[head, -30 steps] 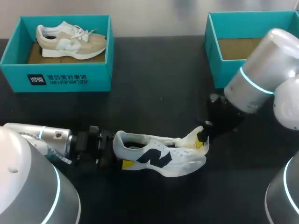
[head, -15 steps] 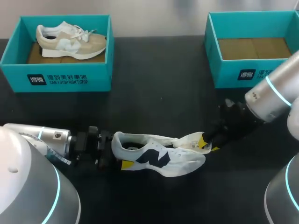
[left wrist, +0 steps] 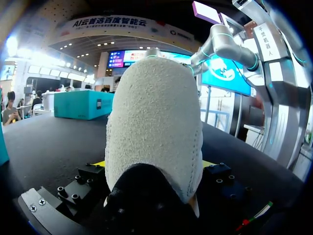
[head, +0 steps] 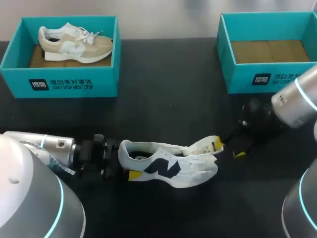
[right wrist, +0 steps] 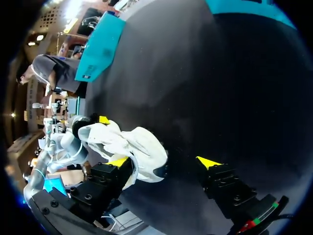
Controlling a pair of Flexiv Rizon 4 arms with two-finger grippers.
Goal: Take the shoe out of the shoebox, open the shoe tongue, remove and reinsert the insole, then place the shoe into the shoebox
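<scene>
A white shoe (head: pixel 171 167) with a dark logo stands upright on the black table. Its heel (left wrist: pixel 154 122) sits between the fingers of my left gripper (head: pixel 124 159), which touch it on both sides, so that gripper is shut on the shoe. A pale tongue flap (head: pixel 204 146) sticks out toward the toe. My right gripper (head: pixel 229 148) stands open just right of that flap, with one yellow tip against it. In the right wrist view the toe (right wrist: pixel 142 152) rests by one finger of the right gripper (right wrist: pixel 163 162), and the gap between the fingers is empty.
A teal box (head: pixel 64 82) at the back left holds a beige shoe (head: pixel 74 42). A second teal shoebox (head: pixel 257 77) at the back right shows only its brown floor. Bare black table lies between the boxes and the white shoe.
My right gripper has opened, let go of the tongue flap, and drawn back to the right. The flap has settled slightly. The left arm has kept still.
</scene>
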